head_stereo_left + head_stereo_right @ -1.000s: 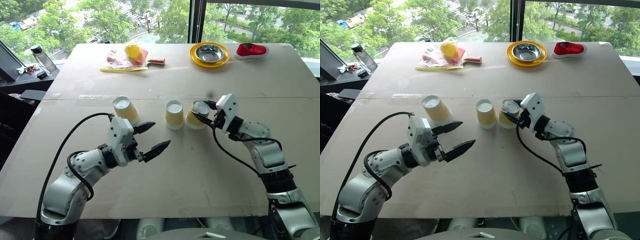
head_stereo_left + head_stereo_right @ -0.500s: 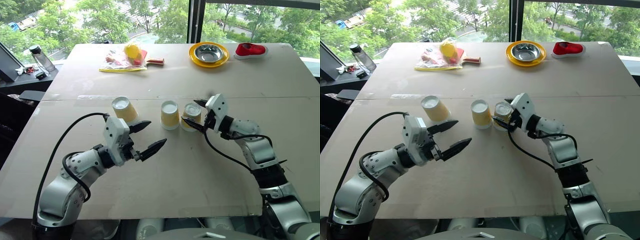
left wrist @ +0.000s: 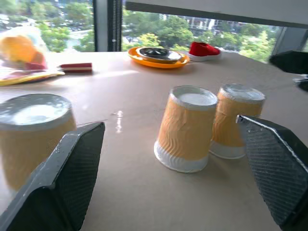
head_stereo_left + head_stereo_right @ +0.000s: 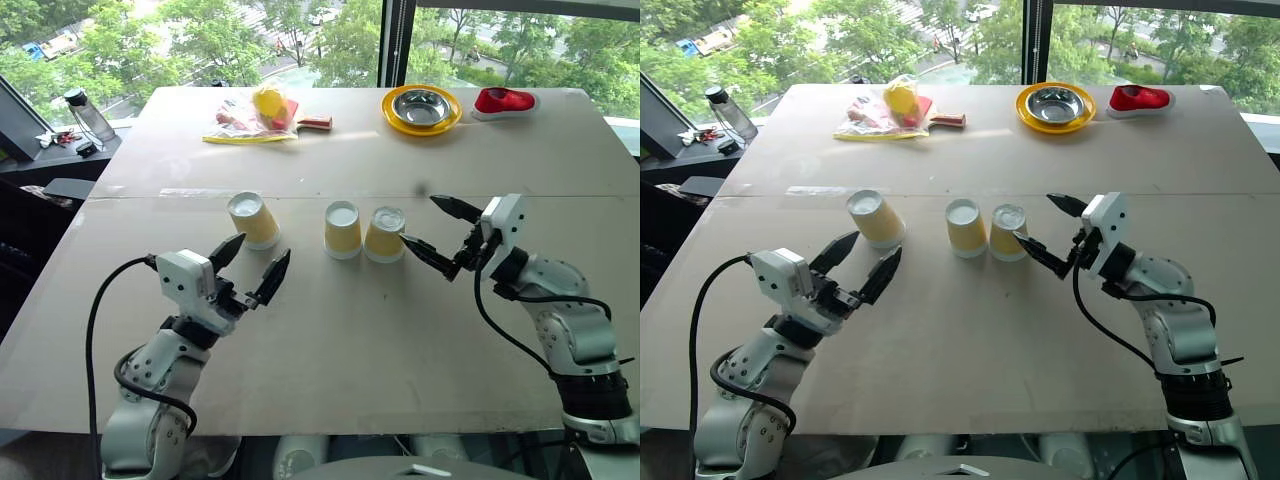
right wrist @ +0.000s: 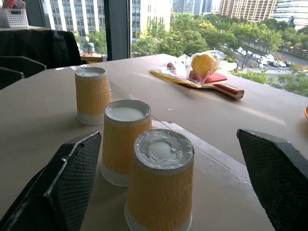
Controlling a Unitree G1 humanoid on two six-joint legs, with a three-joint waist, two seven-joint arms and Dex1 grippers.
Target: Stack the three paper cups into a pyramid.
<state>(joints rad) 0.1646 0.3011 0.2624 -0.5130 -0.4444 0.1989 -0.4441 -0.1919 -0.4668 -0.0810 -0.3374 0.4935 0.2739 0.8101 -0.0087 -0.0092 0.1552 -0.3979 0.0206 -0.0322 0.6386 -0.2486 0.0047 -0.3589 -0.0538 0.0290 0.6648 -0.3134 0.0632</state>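
Your right pincer (image 4: 436, 230) hangs released just beside the right cup (image 4: 385, 234), holding nothing; your left pincer (image 4: 252, 267) is also spread wide and empty, just short of the left cup (image 4: 252, 219). All 3 paper cups stand upside down on the desk (image 4: 360, 330): the middle cup (image 4: 342, 229) and the right one nearly touch and look like a finished base of 2, while the left cup sits apart. No top tier yet, so you have that 1 cup to lift onto the pair. Bare desk lies all around; the steel bowl (image 4: 420, 105) and edges are well away.
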